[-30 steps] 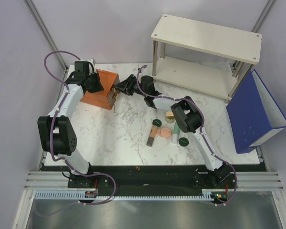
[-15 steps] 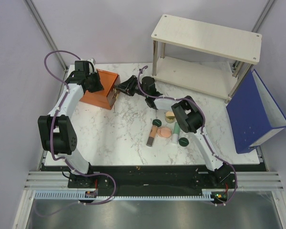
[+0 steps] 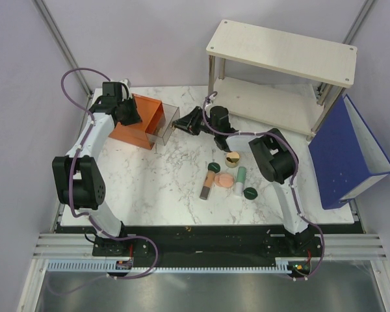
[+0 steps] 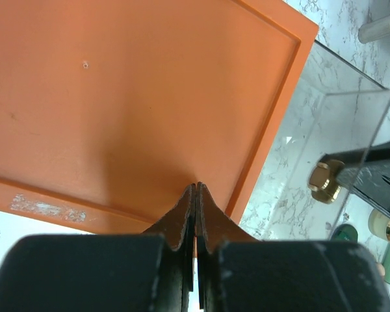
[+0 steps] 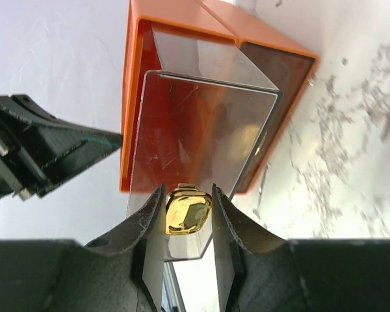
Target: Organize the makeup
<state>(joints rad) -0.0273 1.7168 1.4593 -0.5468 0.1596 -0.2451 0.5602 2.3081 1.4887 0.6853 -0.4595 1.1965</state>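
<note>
The right gripper is clamped narrowly on the gold knob of the clear drawer, which stands partly out of the orange box. The left gripper, fingers pressed together, bears on the box's top. The makeup lies clustered on the tabletop, near-right of the box and well apart from it. The pull should run straight along the drawer's line, with the box pinned so it neither slides nor tips.
</note>
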